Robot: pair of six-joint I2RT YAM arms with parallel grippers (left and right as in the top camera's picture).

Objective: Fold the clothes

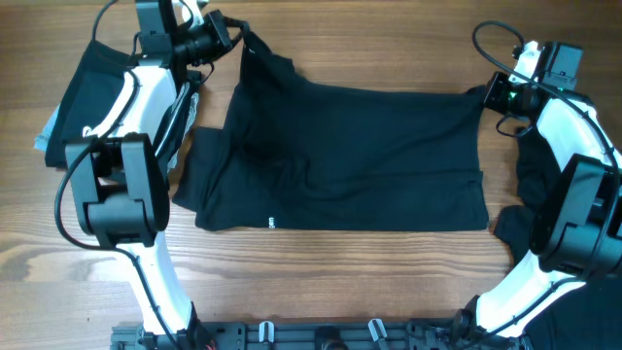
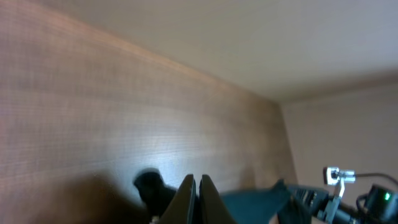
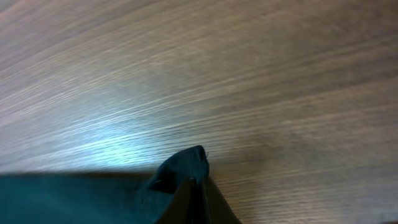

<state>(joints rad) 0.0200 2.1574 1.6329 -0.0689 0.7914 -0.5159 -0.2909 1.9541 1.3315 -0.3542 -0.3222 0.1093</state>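
A black garment [image 1: 350,156] lies spread across the middle of the wooden table, with a small white tag near its front edge. My left gripper [image 1: 236,39] is shut on its far left corner; in the left wrist view the shut fingers [image 2: 198,185] pinch dark cloth [image 2: 252,202]. My right gripper [image 1: 489,94] is shut on the far right corner; in the right wrist view the fingers [image 3: 198,183] clamp a peak of the cloth [image 3: 183,163] just above the table.
More black clothes lie at the left edge [image 1: 87,87] and at the right edge [image 1: 544,194] of the table. Bare wood [image 1: 340,282] runs along the front. A black rail [image 1: 321,335] lines the near edge.
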